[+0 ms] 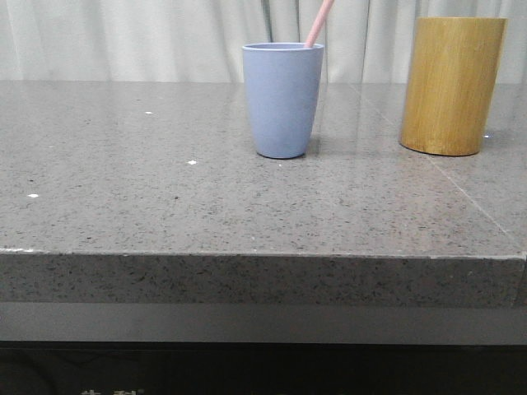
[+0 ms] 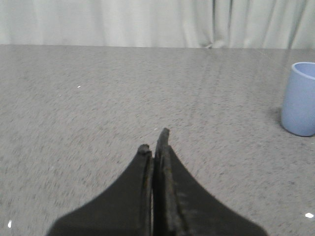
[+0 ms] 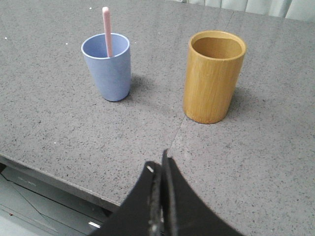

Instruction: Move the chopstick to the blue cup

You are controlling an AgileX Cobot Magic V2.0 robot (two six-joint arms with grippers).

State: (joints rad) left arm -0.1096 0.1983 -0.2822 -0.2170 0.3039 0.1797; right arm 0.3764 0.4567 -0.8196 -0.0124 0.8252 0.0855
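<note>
When looked at from the front, shows the chopstick (image 1: 319,23) standing inside the blue cup (image 1: 282,103), low end down in the cup and top end poking out past the rim. Tips toward 1 o'clock, most likely because too long to fit inside, so has to lean on the rim to keep from falling. Puts the blue cup near the middle of the gray tabletop (image 1: 123,181), right way up, with the tall bamboo cup (image 1: 451,86) at its 3 o'clock, well apart and with nothing in it. Finds the left claw (image 2: 155,142) pressed together, with nothing in it, low over bare tabletop. Finds the right claw (image 3: 162,162) pressed together too, also with nothing in it, over bare tabletop short of both cups. Seems right, with nothing left to carry. Looks like a finished job.
</note>
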